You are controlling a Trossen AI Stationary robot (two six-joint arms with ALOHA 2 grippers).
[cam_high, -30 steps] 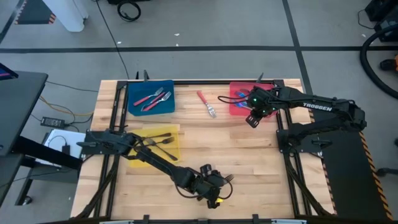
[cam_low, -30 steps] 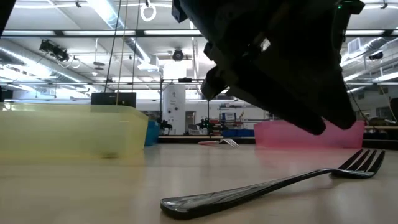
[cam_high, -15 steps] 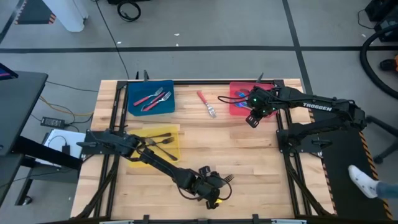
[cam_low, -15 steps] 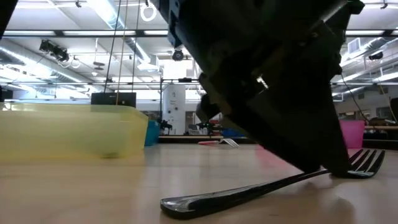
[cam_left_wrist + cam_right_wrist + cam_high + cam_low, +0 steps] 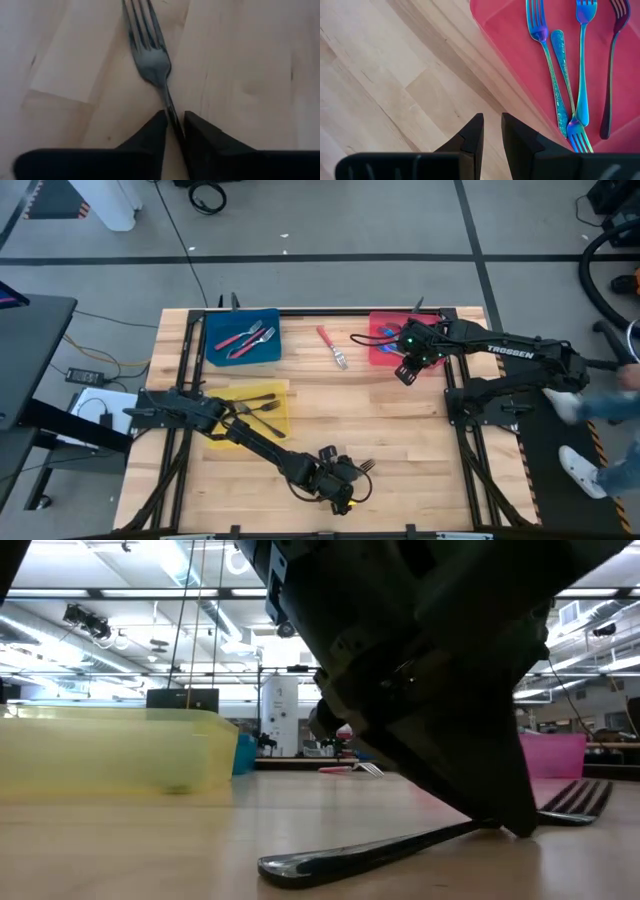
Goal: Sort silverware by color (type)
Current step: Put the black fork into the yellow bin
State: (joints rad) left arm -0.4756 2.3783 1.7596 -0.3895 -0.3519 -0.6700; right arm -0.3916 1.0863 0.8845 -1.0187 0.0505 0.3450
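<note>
A dark grey fork (image 5: 362, 468) lies on the wood near the table's near edge, its tines (image 5: 142, 25) pointing away from my left gripper (image 5: 175, 116). That gripper (image 5: 343, 483) stands over the fork's handle, closing on it. My right gripper (image 5: 491, 117) hovers part open over the wood beside the red tray (image 5: 510, 45), touching nothing. Blue forks (image 5: 547, 60) lie in that tray. A red-handled fork (image 5: 332, 346) lies loose on the table near the far edge. My left gripper has the dark fork's handle just behind the head (image 5: 170, 107) between its two fingers (image 5: 152, 137). The fingers come from above, slanting down, and lie across the handle. The fork stays on the table, with its handle end (image 5: 300, 865) and tines (image 5: 575, 798) resting on the wood.
The blue tray (image 5: 215, 350) at the far left holds red-handled forks (image 5: 240, 337). The yellow tray (image 5: 283, 392) at the left holds dark forks (image 5: 262, 405). A person's legs (image 5: 605, 405) show beyond the table's right side. Bare wood lies across the table's middle.
My left gripper has come down onto the dark fork's handle, its fingertip now at the handle near the tines. The fork has stayed on the table. A person has walked into view at the table's right side.
</note>
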